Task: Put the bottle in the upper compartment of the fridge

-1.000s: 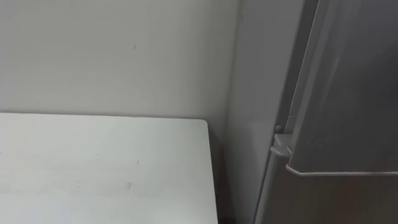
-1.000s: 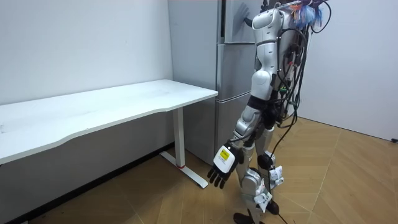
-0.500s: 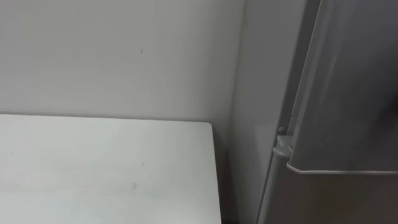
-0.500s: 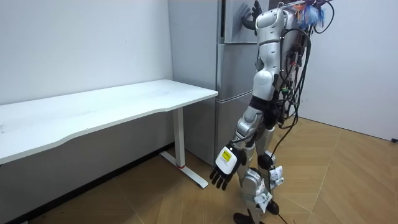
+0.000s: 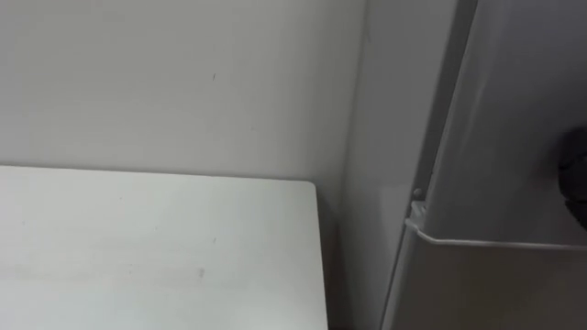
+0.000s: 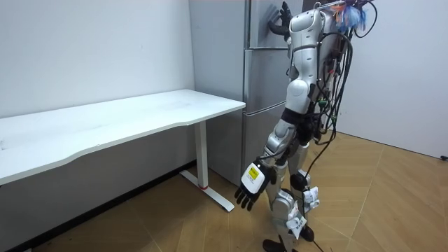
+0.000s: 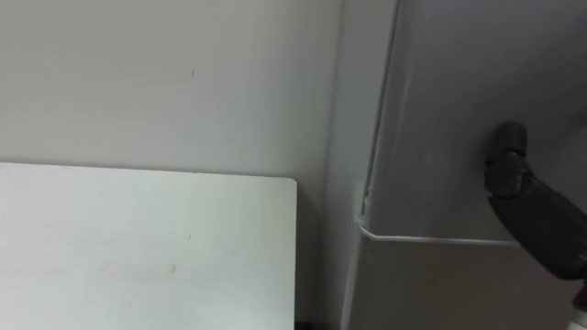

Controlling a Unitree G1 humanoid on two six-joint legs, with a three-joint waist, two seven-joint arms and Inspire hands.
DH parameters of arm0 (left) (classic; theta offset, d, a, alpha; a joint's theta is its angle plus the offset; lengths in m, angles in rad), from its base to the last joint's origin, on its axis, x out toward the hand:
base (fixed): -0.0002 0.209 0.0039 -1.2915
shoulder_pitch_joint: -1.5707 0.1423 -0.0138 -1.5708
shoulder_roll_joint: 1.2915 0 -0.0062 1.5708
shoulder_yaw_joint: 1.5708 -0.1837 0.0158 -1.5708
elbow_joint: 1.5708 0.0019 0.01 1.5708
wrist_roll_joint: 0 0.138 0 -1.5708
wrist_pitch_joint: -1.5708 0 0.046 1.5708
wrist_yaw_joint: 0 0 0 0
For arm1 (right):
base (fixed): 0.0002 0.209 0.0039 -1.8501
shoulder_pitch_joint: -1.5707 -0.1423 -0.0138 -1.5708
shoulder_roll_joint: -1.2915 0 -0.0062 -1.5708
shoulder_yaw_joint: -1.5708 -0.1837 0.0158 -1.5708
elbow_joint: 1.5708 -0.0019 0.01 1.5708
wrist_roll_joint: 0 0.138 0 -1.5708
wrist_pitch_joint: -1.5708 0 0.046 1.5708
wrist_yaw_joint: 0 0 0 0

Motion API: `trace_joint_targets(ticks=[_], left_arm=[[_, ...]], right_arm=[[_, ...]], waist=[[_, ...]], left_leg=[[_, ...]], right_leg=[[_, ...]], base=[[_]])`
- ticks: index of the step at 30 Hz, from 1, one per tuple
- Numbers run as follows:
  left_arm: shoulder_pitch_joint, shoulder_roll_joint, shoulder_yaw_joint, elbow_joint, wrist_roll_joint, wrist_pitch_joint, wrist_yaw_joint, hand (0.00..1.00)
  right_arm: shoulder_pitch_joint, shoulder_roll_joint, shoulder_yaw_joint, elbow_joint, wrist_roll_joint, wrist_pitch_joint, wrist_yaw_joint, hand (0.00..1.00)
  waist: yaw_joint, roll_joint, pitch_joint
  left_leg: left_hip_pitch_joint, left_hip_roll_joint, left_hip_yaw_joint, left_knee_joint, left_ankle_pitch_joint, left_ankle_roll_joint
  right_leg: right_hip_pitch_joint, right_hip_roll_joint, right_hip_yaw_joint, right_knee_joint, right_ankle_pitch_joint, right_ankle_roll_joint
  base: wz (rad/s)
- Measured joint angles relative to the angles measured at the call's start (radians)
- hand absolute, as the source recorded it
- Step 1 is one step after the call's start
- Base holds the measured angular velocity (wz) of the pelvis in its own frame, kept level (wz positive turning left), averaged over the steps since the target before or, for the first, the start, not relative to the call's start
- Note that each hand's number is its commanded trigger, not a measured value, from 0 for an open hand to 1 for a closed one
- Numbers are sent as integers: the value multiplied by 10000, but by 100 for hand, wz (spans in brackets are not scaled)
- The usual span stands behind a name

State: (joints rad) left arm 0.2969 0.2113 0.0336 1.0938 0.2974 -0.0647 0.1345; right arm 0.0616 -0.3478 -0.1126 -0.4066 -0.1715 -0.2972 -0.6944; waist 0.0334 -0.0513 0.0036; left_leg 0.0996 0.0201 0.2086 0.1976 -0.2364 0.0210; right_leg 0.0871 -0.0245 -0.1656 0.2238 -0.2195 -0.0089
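Now holds the right hand (image 7: 527, 206) up against the upper fridge door (image 7: 440, 110), fingers straight, gripping nothing. Lets the left hand (image 6: 248, 190) hang by the thigh, fingers relaxed, likewise unladen. Stands close before one fridge (image 6: 262, 77), upper door only slightly ajar, so cannot tell what sits inside. Sees one white table (image 5: 156, 247) just beside it. Cannot tell where the bottle is.

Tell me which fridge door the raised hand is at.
The upper door: the right hand is raised before it, open, fingers above the seam that parts it from the door below. The left hand hangs low.
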Motion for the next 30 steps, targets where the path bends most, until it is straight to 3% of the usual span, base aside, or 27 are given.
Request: trace_joint_targets(ticks=[15,23,30], left_arm=[[-126,10,-46,-139,228,18,-144,0],[-115,7,-44,-389,701,596,-436,0],[-192,10,7,-552,686,854,-629,0]], right_arm=[[-41,-14,472,854,-92,-287,937,0],[-39,-23,262,1265,-751,-181,1361,0],[-189,-210,116,1698,-741,64,2076,0]], waist=[[16,67,8],[-30,49,-32],[-29,-68,-28]], left_leg=[[154,17,23,-84,14,-20],[194,5,32,-57,24,-30],[313,39,34,-13,25,-28]], right_leg=[[169,21,-21,-72,67,-20],[344,86,-14,-380,196,-34],[413,70,9,-381,202,-34]], base=[[-1],[-1],[-2]])
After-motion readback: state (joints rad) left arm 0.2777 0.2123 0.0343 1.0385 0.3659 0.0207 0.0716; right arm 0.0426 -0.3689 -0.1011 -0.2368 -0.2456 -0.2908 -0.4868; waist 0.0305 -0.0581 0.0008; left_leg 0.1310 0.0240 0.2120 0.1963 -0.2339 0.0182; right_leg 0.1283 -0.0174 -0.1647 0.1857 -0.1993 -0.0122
